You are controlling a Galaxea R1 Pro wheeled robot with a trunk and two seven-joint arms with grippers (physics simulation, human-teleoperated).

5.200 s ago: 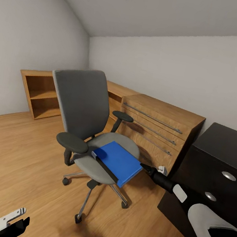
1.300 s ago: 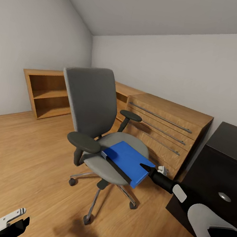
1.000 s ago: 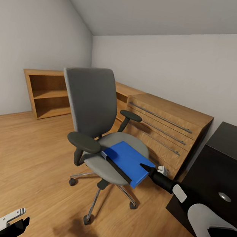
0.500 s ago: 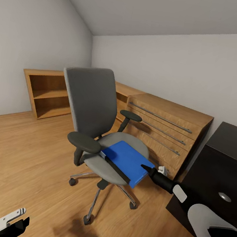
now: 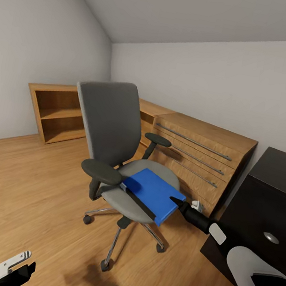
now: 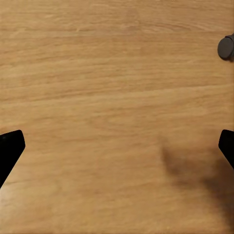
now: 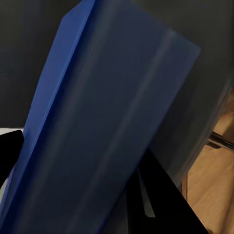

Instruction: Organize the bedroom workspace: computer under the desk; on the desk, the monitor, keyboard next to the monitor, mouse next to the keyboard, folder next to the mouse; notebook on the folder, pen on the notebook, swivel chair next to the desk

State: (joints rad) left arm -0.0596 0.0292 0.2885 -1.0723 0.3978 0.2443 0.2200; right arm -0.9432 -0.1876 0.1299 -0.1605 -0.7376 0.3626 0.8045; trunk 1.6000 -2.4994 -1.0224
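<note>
- Reaching from the desk side, the right gripper (image 5: 176, 200) is meeting the near-right corner of the folder (image 5: 151, 193); in the right wrist view one dark finger (image 7: 153, 195) is showing under the blue cover (image 7: 102, 126) and another at its far edge, so the jaws are appearing to straddle the folder, though whether they are already clamping it cannot be told.
- The folder is lying flat on the grey seat of the swivel chair (image 5: 111, 123), its long axis running diagonally from the near armrest (image 5: 101, 172) toward the right gripper, with the black spine edge facing the camera; the right arm is by far the nearer one.
- The left gripper (image 6: 117, 146) is hanging low over the bare wooden floor (image 6: 97, 73), well apart from the chair, its two black fingers spread wide with nothing between them; a chair caster (image 6: 226, 47) is showing near it.
- The folder is looking rigid, smooth and thin-edged, so a grasp at one corner is likely to let it tilt.
- The desk (image 5: 274, 193), glossy black with round silver knobs, is standing just to the right of the chair; a light wooden chest of drawers (image 5: 197, 152) is standing behind it.
</note>
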